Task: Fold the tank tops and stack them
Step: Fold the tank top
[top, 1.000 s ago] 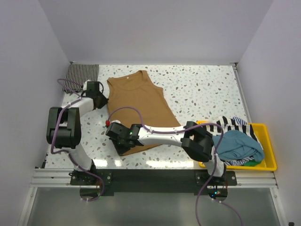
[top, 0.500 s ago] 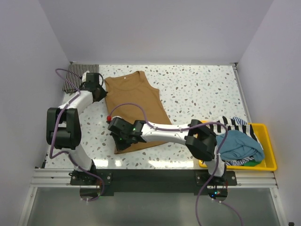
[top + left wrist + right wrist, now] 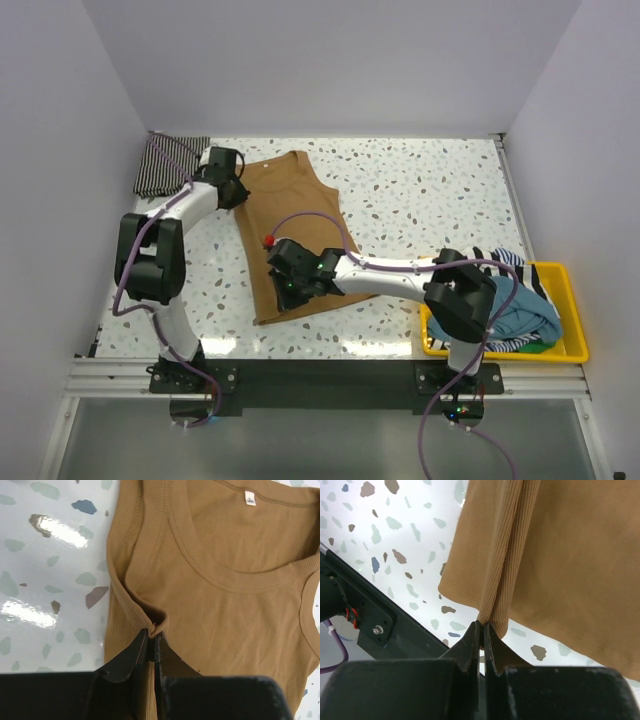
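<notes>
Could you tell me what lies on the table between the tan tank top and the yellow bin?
Bare speckled table separates the tan tank top and yellow bin in the top view; the right arm crosses above.

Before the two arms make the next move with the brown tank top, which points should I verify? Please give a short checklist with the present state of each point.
1. Grip of left pincer on the armhole edge of the brown tank top: ok, shut on it.
2. Grip of right pincer on the hem: ok, shut on it.
3. Both cloth layers caught in each grip: cannot tell.
4. Cloth smooth at the grips: not ok, it puckers at both.
5. Bare table to the right of the top for folding: ok.
6. Right arm's purple cable clear of the cloth: cannot tell.
</notes>
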Robot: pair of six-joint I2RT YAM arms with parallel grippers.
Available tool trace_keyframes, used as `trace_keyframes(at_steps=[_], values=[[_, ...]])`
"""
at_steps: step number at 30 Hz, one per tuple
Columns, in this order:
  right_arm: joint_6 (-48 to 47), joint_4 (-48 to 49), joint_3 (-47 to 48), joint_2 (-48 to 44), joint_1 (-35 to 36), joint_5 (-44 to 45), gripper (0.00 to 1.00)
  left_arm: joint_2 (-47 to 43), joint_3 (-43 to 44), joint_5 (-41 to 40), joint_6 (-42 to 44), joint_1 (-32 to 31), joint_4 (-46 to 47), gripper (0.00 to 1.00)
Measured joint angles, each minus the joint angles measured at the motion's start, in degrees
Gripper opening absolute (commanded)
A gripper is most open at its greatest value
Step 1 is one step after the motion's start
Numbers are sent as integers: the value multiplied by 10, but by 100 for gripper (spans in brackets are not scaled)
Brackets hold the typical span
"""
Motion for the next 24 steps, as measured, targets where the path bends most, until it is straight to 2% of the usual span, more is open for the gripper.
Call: trace_keyframes(at_steps=[14,24], values=[[11,47,-125,-49,-43,1,0,62,61,-23,0,-69,-14,0],[13,69,-160,-53,-52,3,0,92,70,-35,0,-88,-15,0]])
